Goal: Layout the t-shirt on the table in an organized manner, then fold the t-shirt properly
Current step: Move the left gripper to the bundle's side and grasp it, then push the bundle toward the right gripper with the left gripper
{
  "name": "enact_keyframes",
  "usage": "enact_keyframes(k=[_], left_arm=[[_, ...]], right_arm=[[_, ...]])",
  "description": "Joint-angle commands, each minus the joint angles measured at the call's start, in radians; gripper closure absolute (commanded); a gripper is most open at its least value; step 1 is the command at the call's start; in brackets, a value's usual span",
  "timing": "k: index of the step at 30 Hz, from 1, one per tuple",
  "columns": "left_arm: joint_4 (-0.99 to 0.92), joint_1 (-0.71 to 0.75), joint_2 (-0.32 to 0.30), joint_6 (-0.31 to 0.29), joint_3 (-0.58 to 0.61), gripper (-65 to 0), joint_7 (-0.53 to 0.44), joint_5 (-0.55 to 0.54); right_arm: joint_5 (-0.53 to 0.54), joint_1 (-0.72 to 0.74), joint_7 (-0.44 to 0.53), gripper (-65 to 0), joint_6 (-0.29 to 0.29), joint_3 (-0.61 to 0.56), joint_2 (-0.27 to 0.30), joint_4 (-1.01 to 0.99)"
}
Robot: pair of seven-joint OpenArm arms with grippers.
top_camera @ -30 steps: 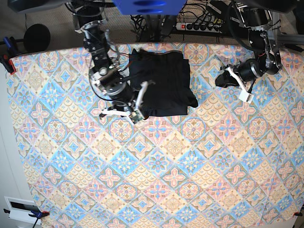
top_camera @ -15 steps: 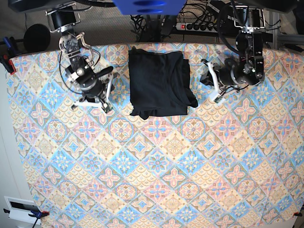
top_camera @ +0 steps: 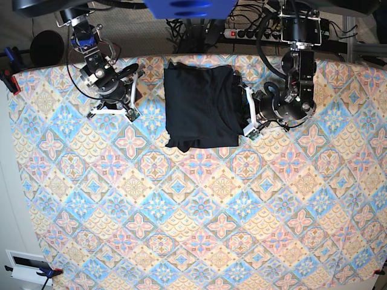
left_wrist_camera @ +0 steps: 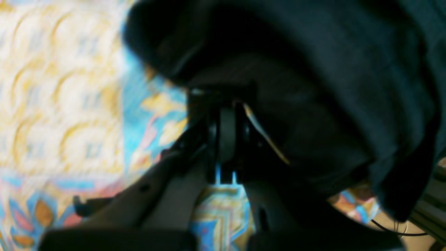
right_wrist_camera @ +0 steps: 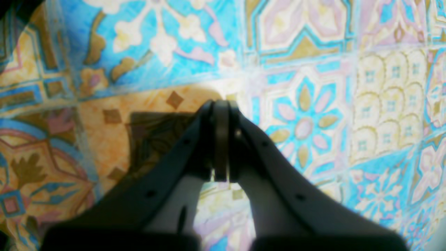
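Note:
The black t-shirt [top_camera: 202, 106] lies folded into a compact rectangle at the back middle of the table [top_camera: 211, 211]. My left gripper [top_camera: 247, 116] is at the shirt's right edge. In the left wrist view it [left_wrist_camera: 226, 104] is shut, its tips right against the dark t-shirt [left_wrist_camera: 331, 69], which fills the top and right; a grip on the cloth does not show. My right gripper [top_camera: 126, 106] hangs over bare table to the left of the shirt, apart from it. The right wrist view shows it [right_wrist_camera: 221, 104] shut and holding nothing above the patterned cloth [right_wrist_camera: 313, 69].
Behind the table's back edge run a power strip and cables [top_camera: 254, 33]. A red-tipped clamp [top_camera: 8, 78] grips the left edge, and a black round object [top_camera: 47, 47] sits beyond the back left corner. A white device [top_camera: 24, 266] lies off the front left corner.
The right gripper has pulled back from the shirt's front left corner to the back left. The left gripper has swung left up to the shirt's right edge. The shirt stays folded.

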Motion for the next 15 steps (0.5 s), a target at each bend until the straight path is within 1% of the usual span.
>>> enact_keyframes(k=[1,2,5,9,12,15], left_arm=[[0.013,-0.006,-0.003,-0.001,0.006,0.0,-0.001,-0.002],[0.011,-0.008,-0.003,-0.001,0.007,0.0,-0.001,-0.002],[0.011,-0.029,0.026,-0.001,0.007,0.0,0.0,0.002],[-0.009,-0.052,0.032,0.002,0.007,0.0,0.003,0.002],[-0.055,-0.082,0.046,0.052,0.004,0.0,-0.001,0.001],[-0.086,-0.114,0.051,0.068,0.006,0.0,-0.003,-0.001]], right_arm=[[0.019,-0.003,-0.02,0.0,0.021,-0.024,0.005,-0.02],[0.019,-0.003,-0.02,0.0,0.021,-0.041,0.005,-0.033],[0.019,-0.001,-0.017,0.0,0.021,-0.093,0.005,-0.064],[0.018,-0.001,-0.018,0.0,0.021,-0.153,0.005,-0.062],[0.018,-0.001,-0.02,0.0,0.021,-0.196,0.005,-0.061],[0.018,-0.003,-0.02,0.0,0.021,-0.25,0.006,-0.059]])
